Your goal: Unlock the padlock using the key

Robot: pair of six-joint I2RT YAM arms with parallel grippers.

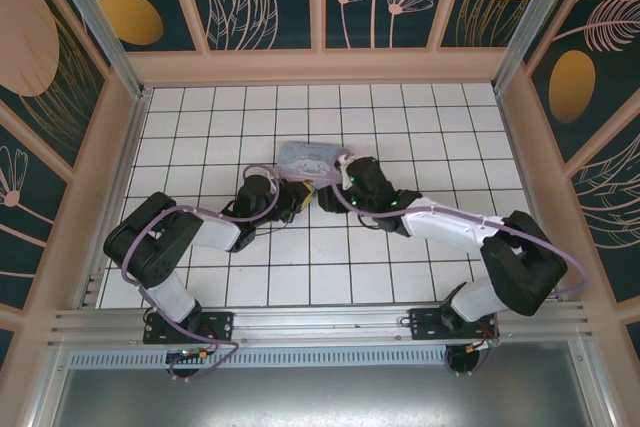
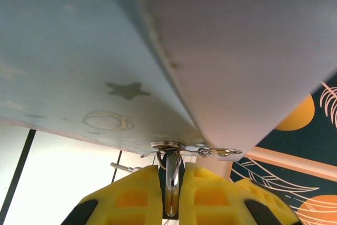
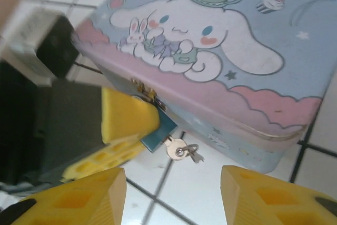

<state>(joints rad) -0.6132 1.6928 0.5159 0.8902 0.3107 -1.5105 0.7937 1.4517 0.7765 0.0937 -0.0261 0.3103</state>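
Left of centre in the right wrist view, the padlock sits at the front clasp of the cartoon-printed box, clamped between the closed yellow jaws of the left gripper; the key touches its lower right end, seemingly seated in it, though that join is too small to be sure. The right gripper stands along the bottom edge, jaws apart and empty, just below the key without touching it.

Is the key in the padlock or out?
In. The key has its round head sticking out of the blue padlock at the clasp of the box.
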